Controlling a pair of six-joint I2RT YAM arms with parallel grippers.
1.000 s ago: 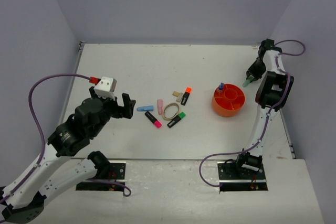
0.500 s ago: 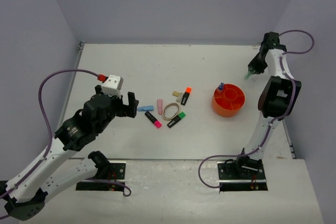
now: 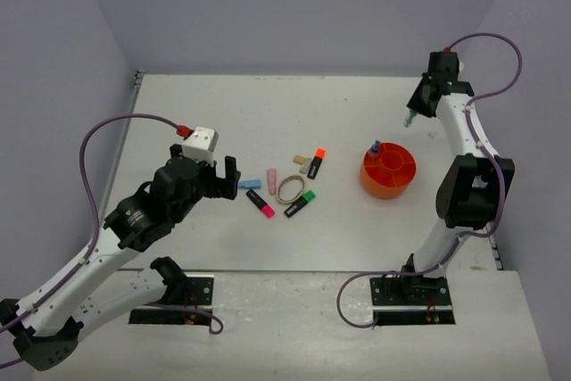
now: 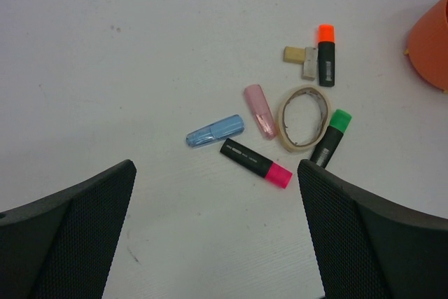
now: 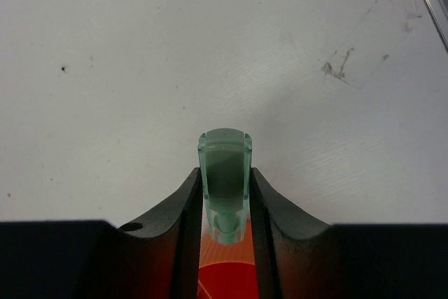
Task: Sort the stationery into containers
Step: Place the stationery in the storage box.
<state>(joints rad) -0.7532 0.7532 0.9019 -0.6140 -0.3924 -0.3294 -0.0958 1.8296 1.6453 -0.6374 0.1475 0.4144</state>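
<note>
The stationery lies in a cluster at mid-table: a pastel blue highlighter, a pastel pink one, a black-and-pink one, a black-and-green one, a black-and-orange one, a roll of tan masking tape and a tan block. My left gripper hovers open just left of the cluster. The orange pot holds a blue-white pen. My right gripper is shut on a pastel green highlighter, raised beyond the pot's far right side.
The table's far wall and right edge lie close to the right arm. A small grey piece lies against the tan block. A scuff mark shows on the table beyond the right gripper.
The right arm lifted up and moved leftward, still gripping the green highlighter. The left gripper slid right, closer to the blue highlighter, staying open.
</note>
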